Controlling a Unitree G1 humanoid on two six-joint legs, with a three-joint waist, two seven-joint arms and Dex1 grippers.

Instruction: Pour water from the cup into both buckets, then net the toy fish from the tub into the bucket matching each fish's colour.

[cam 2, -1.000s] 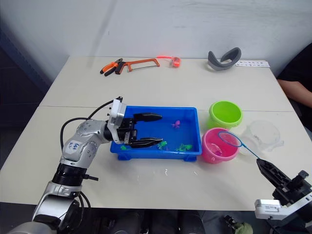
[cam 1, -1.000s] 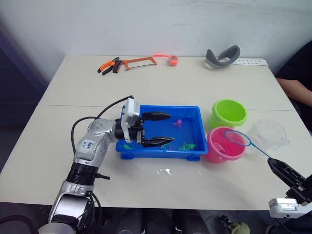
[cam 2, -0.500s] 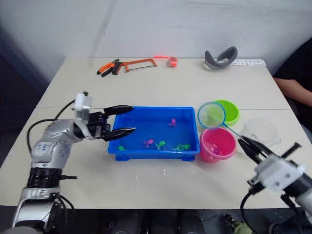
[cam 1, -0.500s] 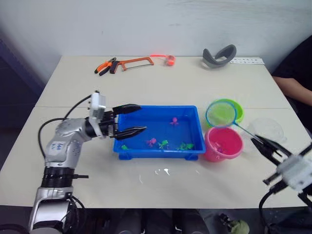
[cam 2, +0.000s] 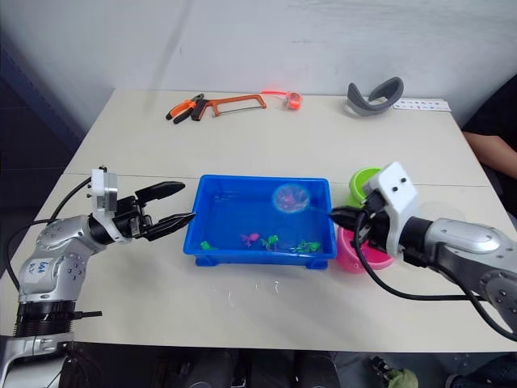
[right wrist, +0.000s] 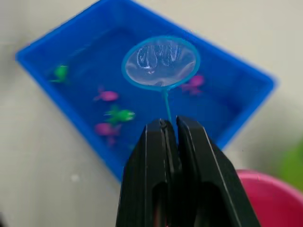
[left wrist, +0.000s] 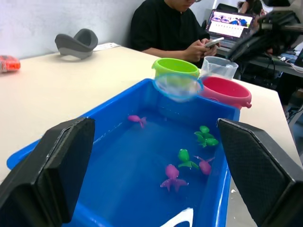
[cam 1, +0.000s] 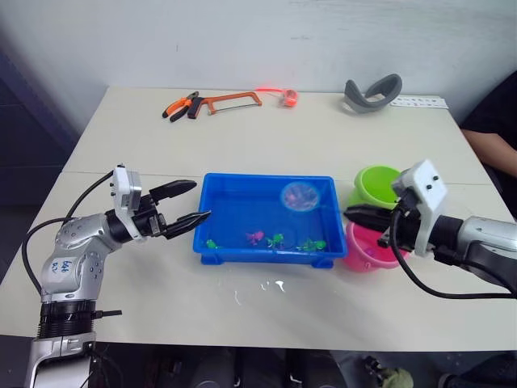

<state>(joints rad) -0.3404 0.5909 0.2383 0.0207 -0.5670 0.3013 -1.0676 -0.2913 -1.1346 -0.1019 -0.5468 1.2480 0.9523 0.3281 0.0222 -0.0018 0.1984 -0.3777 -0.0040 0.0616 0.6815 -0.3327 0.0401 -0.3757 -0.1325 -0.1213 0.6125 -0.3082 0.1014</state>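
While the right pincer [right wrist: 171, 137] is clamped on the net [right wrist: 161, 63] handle, the hoop hangs over the blue tub's [cam 1: 218, 242] far right corner. Left pincer [cam 1: 187, 202], fingers apart, hovers just left of the tub, which holds pink and green toy fish [cam 1: 275, 239].

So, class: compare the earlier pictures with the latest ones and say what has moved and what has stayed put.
The right gripper, shut on the net, swung it from over the pink bucket to above the tub. The left gripper drew back out of the tub, fingers open. Tub, both buckets and fish kept their places.
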